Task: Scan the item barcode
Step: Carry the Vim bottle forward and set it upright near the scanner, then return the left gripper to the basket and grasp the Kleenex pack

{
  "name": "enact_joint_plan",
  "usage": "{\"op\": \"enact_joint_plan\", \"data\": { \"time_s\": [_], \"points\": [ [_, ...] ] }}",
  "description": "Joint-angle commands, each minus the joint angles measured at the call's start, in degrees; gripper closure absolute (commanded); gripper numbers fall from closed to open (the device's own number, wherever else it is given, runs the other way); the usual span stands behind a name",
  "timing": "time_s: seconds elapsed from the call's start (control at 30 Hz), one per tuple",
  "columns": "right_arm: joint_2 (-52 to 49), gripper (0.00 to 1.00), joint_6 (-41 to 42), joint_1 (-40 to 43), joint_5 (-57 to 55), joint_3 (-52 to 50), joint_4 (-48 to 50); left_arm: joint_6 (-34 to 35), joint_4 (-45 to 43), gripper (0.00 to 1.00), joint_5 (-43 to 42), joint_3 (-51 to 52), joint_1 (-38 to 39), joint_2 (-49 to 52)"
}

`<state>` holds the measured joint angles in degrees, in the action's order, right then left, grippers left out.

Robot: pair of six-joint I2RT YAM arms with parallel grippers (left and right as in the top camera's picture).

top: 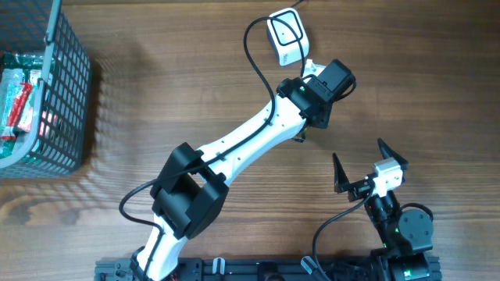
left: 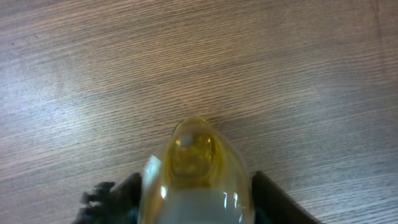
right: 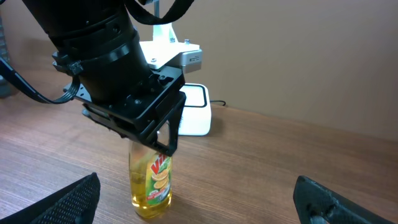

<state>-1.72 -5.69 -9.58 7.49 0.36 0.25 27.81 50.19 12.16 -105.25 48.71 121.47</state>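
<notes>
One bottle (right: 151,180) of yellow liquid stands upright on the wooden table (top: 195,70), left of centre and low in the right wrist view. In the overhead view it is hidden under the left arm's wrist, right of centre in the upper half of the frame. One white scanner (top: 285,35) sits on the table just beyond it, at the top of the overhead frame. One wire basket (top: 70,94) is at the upper left edge, well apart from both, with packaged goods inside. There are two arms.

The left gripper (left: 198,202) comes down over the bottle from above. Its two dark fingers (left: 277,199) stand one on each side of the bottle's shoulder, close against it. Whether they press on it or stand just off it I cannot tell.

The right gripper (top: 365,164) is at the lower right of the overhead frame. Its jaws are spread wide, holding nothing and touching nothing.
</notes>
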Motion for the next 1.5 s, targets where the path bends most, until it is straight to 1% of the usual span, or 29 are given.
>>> {"op": "enact_joint_plan", "data": {
  "time_s": [0.0,0.03,0.07,0.13,0.2,0.3,0.37,0.47,0.53,0.67,0.77,0.83,0.87,1.0,1.2,1.27,1.47],
  "points": [
    [0.0,0.0,-0.3,0.3,0.1,-0.1,0.2,0.3,-0.3,0.2,-0.1,0.0,0.3,0.2],
    [0.0,0.0,-0.3,0.3,0.1,-0.1,0.3,0.3,-0.3,0.13,-0.1,0.0,0.3,0.2],
    [0.0,0.0,-0.3,0.3,0.1,-0.1,0.2,0.0,-0.4,0.09,-0.1,0.0,0.3,0.2],
    [0.0,0.0,-0.3,0.3,0.1,-0.1,0.2,-0.7,-0.8,0.08,0.6,0.0,0.3,0.0],
    [0.0,0.0,-0.3,0.3,0.1,-0.1,0.3,-2.9,-1.7,0.08,0.8,-0.2,0.2,-0.6],
    [0.0,0.0,-0.3,0.3,0.1,-0.1,0.2,-5.1,-3.5,0.06,1.9,-1.3,0.2,-3.1],
    [0.0,0.0,-0.3,0.3,0.1,-0.1,0.3,-5.1,-5.0,0.02,5.7,-2.3,0.0,-5.8],
    [0.0,0.0,-0.3,0.3,0.1,-0.1,0.2,-5.4,-7.2,0.02,9.5,-3.2,-1.2,-10.2],
    [0.0,0.0,-0.3,0.3,0.1,-0.1,0.3,-6.7,-8.2,0.02,10.3,-3.4,-2.6,-12.9],
    [0.0,0.0,-0.3,0.3,0.1,-0.1,0.2,-6.6,-7.7,0.04,10.9,-3.4,-7.9,-18.5],
    [0.0,0.0,-0.3,0.3,0.1,-0.1,0.2,-6.6,-5.2,0.04,10.9,-3.4,-13.9,-22.0],
    [0.0,0.0,-0.3,0.3,0.1,-0.1,0.3,-6.6,-2.4,0.0,10.9,-3.4,-18.4,-24.0],
    [0.0,0.0,-0.3,0.3,0.1,-0.1,0.3,-6.6,-1.0,0.0,10.9,-3.4,-20.5,-24.7],
    [0.0,0.0,-0.3,0.3,0.1,-0.1,0.3,-6.4,4.0,0.0,10.9,-3.4,-31.2,-27.8],
    [0.0,0.0,-0.3,0.3,0.1,-0.1,0.3,-6.4,9.0,0.0,10.8,-3.4,-50.1,-30.2],
    [0.0,0.0,-0.3,0.3,0.1,-0.1,0.3,-6.3,10.2,0.0,10.8,-3.4,-54.4,-30.2],
    [0.0,0.01,-0.3,0.3,0.1,-0.1,0.2,-0.5,14.2,0.0,9.9,-3.4,-67.4,-30.2]
  ]
}}
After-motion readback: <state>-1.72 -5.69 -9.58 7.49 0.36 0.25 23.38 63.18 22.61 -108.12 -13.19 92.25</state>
